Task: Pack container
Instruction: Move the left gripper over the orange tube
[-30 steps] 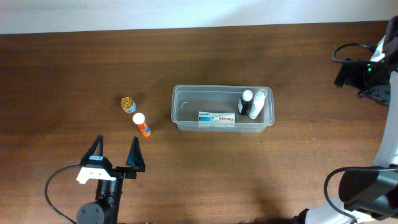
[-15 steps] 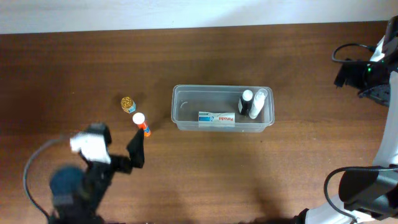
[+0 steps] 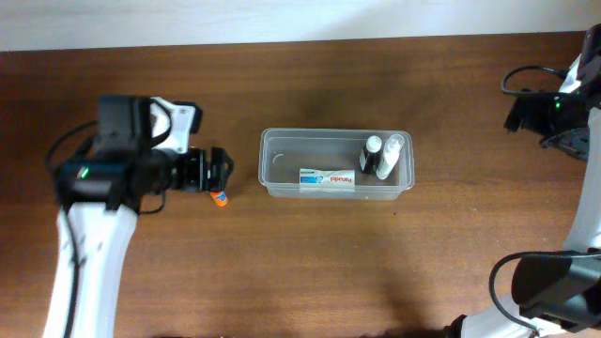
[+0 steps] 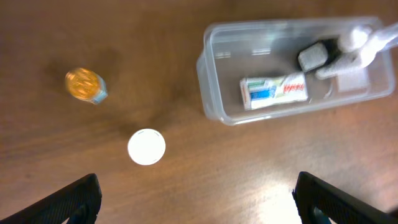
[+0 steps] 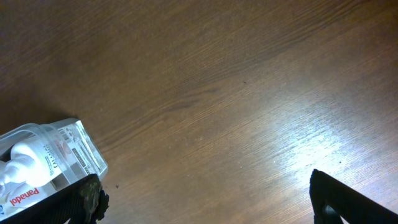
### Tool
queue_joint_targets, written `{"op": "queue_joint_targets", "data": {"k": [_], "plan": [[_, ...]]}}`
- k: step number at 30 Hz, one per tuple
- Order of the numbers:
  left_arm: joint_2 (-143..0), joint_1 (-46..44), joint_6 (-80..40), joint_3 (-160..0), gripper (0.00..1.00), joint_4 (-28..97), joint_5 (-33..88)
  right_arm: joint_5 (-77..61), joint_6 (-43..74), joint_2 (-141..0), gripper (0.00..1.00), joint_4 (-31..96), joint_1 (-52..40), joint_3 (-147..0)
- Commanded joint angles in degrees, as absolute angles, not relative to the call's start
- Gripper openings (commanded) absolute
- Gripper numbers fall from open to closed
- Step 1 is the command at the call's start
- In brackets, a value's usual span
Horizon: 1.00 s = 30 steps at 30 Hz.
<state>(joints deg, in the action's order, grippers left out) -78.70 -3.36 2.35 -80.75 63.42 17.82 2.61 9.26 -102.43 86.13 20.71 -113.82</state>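
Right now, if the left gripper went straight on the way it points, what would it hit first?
Probably the white-capped bottle: it stands ahead of the open left gripper, left of centre between the fingers. It may just miss and reach the table instead; depth is unclear.

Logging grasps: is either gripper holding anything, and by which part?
Nothing is held. The left gripper is open near the white-capped bottle; the right gripper is open over the table.
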Motion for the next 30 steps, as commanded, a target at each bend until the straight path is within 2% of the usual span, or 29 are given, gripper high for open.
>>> {"op": "queue_joint_targets", "data": {"k": [1,4,8,18,30], "plan": [[-83.22,-3.70,4.36,-81.91,1.00,64.34,19.16,3.29,9.74,-102.45,0.98,86.13,21.08,-114.17],[-86.11,-3.70,3.29,-81.91,1.00,64.71,16.84,3.31,9.74,-102.45,0.98,86.13,21.08,-114.17],[-89.19,-3.70,-7.75,-81.91,0.99,64.75,7.62,3.31,9.74,-102.45,0.98,86.13,21.08,-114.17],[-95.26,-3.70,-7.73,-81.91,0.99,62.52,7.64,3.31,9.74,-102.45,0.98,86.13,21.08,-114.17],[-95.72,-4.99,-7.70,-81.87,0.99,62.85,7.97,3.31,9.74,-102.45,0.99,86.13,21.08,-114.17]]}}
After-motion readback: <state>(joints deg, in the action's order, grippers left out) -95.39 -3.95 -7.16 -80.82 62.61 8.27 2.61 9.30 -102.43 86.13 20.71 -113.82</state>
